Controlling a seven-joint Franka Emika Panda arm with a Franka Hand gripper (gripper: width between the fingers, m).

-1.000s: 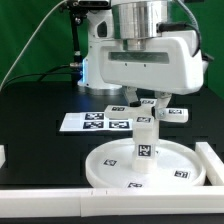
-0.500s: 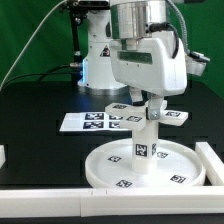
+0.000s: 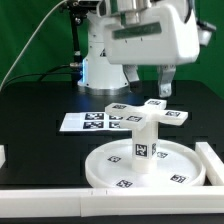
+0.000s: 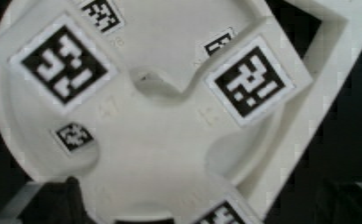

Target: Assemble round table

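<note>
- The round table's disc [image 3: 145, 163] lies on the black bench [image 3: 40, 105], between the border bars [image 3: 40, 200].
- The post [image 3: 144, 143] stands upright on its hub — apparently seated.
- The gripper [image 3: 148, 88] hovers above, fingers apart, empty — further parts may remain.

No readable words, brands or numbers anywhere; only black-and-white square tags on the disc [image 3: 150, 167], the post [image 3: 143, 141], the cross-shaped piece on top of it and the marker board [image 3: 95, 121].
</note>
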